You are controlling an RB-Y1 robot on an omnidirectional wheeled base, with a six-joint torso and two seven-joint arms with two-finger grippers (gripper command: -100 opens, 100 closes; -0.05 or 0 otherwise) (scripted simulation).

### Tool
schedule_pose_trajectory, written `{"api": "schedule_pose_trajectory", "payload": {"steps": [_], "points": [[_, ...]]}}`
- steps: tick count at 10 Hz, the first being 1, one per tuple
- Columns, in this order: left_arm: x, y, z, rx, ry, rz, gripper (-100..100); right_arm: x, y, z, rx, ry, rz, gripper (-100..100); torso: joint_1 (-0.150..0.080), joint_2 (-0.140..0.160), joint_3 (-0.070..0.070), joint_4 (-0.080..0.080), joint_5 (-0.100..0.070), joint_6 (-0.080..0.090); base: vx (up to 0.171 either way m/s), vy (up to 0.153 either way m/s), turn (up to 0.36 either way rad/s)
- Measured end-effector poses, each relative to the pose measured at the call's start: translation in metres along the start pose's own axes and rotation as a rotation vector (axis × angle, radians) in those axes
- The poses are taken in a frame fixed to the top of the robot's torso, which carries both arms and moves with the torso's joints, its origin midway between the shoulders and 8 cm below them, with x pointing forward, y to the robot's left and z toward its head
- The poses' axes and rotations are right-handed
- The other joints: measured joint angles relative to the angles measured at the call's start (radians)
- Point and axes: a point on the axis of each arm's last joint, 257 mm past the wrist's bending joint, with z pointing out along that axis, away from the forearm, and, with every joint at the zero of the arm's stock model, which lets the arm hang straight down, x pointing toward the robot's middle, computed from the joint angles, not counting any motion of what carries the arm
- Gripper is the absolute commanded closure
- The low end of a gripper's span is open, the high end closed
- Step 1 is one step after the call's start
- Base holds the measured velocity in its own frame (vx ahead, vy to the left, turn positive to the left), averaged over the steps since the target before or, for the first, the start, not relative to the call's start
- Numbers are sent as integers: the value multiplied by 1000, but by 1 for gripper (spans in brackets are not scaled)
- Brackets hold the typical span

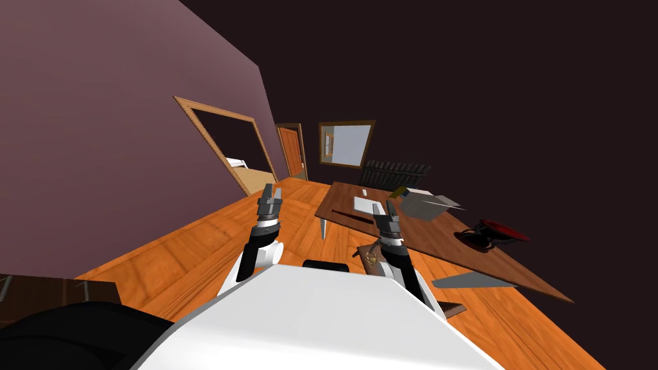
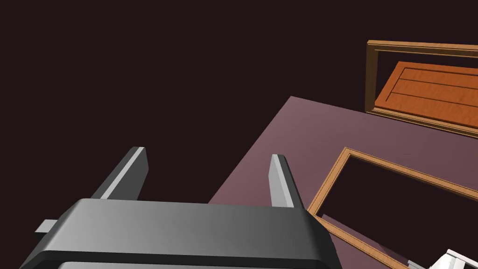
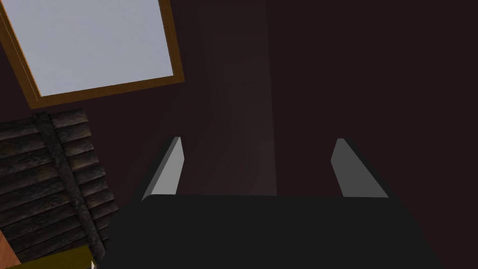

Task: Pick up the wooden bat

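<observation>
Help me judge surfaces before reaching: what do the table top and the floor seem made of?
The table top looks like dark brown wood with a matte finish; faint grain streaks suggest it, though laminate is possible. The floor looks like orange wooden planks, by its seams and grain.

You are holding your left gripper [image 1: 270,193] and right gripper [image 1: 388,212] raised ahead of you, side by side and well apart, each pointing forward, with both pairs of thin fingers [image 2: 278,180] standing spread open.
</observation>
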Motion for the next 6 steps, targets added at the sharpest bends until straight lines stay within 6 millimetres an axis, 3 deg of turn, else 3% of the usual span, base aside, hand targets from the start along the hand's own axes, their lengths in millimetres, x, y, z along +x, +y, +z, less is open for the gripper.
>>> {"api": "schedule_pose_trajectory", "payload": {"steps": [2, 4, 6], "points": [[0, 0, 0, 0, 0, 0, 0, 7, -20, -7, 53, 49, -31, -100, 0, 0, 0, 0, 0, 0, -63, 97, 52], [0, 0, 0, 0, 0, 0, 0, 14, -41, -20, 118, 114, -71, -100, 2, 2, 1, 0, 0, 0, -81, 148, 192], [0, 0, 0, 0, 0, 0, 0, 22, -65, -33, 184, 175, -116, -100, 3, 0, 0, 0, 1, 0, -55, 131, 55]]}}
